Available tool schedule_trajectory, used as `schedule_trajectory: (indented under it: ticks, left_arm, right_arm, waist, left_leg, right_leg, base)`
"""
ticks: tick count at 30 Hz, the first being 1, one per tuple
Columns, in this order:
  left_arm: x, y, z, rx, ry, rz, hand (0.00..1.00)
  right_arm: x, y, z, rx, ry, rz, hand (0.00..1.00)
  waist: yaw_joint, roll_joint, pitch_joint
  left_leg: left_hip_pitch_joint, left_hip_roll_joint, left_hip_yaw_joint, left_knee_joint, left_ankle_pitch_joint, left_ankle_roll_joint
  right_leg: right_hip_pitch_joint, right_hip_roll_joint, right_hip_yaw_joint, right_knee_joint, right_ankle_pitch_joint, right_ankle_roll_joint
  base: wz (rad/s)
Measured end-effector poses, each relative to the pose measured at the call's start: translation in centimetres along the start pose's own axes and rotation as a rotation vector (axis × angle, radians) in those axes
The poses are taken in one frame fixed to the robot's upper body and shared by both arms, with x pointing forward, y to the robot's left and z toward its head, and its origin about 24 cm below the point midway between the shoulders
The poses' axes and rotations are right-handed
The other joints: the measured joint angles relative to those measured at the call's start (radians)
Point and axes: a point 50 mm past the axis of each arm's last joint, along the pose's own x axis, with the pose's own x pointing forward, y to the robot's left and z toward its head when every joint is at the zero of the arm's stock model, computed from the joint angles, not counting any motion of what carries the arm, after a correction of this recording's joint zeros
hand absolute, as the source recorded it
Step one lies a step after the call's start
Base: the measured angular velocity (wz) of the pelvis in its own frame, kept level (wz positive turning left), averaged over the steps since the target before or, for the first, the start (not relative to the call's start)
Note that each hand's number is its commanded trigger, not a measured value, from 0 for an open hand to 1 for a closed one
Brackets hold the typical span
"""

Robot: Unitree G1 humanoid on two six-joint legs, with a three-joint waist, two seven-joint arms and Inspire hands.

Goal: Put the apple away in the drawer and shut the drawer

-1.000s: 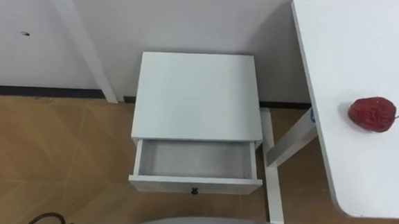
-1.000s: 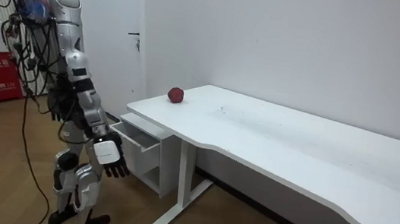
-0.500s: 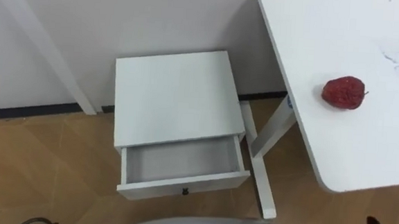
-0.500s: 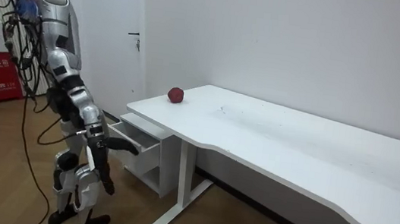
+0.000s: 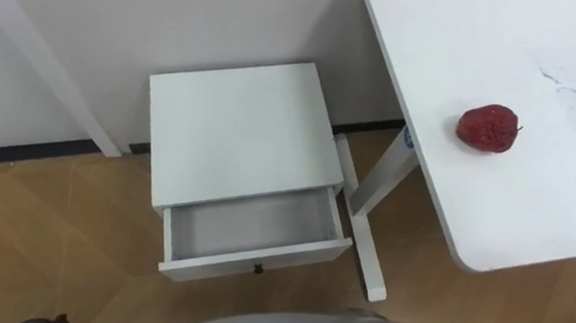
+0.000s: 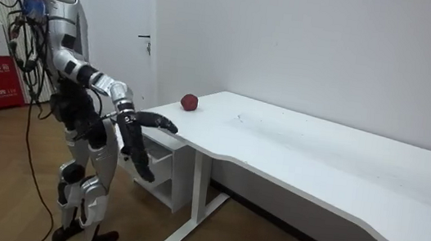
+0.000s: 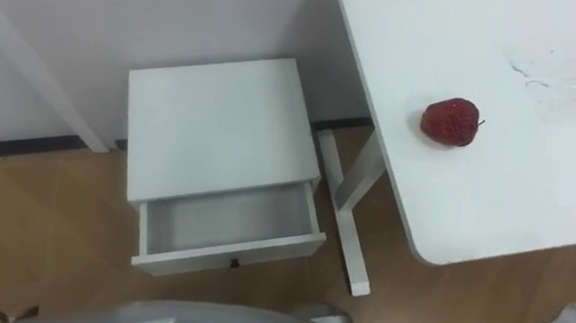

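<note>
The wooden floor (image 5: 54, 227) ran up to the wall on the far left, and I stood on it facing the small white cabinet (image 5: 235, 128). Its drawer (image 5: 249, 224) was pulled out toward me, with a dark knob (image 5: 257, 270) on the front panel. In the room view my left hand (image 6: 135, 160) hung low by the open drawer, fingers loose and apart, holding nothing. My right hand (image 6: 153, 121) was held higher, fingers stretched straight and apart, at the end of the worktop (image 5: 525, 216). I could not tell whether it touched. Right of the cabinet stood the worktop's white leg (image 5: 367, 186). Further right the apple (image 5: 488, 128) lay on the worktop near its end edge, well apart from the drawer and both hands.
</note>
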Motion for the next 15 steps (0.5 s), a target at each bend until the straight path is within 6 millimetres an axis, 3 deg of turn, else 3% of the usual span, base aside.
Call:
schedule_trajectory:
  ticks: [2,4,9,15]
  left_arm:
    - [0.0,0.0,0.4,-0.002,-0.019,0.001,0.00]
    - [0.0,0.0,0.5,-0.001,-0.024,-0.002,0.00]
    - [0.0,-0.2,0.7,0.017,-0.043,-0.007,0.00]
    - [-0.1,-1.7,0.9,0.091,-0.049,-0.081,0.00]
  right_arm:
    - [-0.6,0.9,0.8,-0.046,-0.088,0.020,0.00]
    - [-1.5,2.0,1.9,-0.049,-0.169,0.050,0.00]
    - [-4.1,4.4,4.2,-0.133,-0.439,0.157,0.00]
    - [-7.3,6.7,2.6,-0.292,-0.583,0.371,0.00]
  waist:
    - [0.004,-0.002,0.0057]
    - [0.008,0.009,-0.0001]
    - [0.032,0.020,0.0005]
    - [0.057,0.016,0.0022]
  left_leg:
    - [-0.002,0.000,0.000,0.000,0.000,0.000]
    - [-0.009,0.000,0.000,-0.004,0.000,0.000]
    - [-0.020,0.000,0.003,-0.002,0.003,-0.001]
    - [-0.017,0.000,0.010,0.000,0.005,0.000]
  right_leg:
    - [-0.001,0.000,-0.001,0.000,0.000,0.000]
    - [-0.012,0.000,0.000,0.003,0.000,0.000]
    - [-0.032,-0.001,0.002,0.016,0.000,0.000]
    - [-0.031,-0.003,0.003,0.016,0.001,-0.001]
  base:
    - [0.00]
    - [0.00]
    - [-0.04]
    - [0.00]
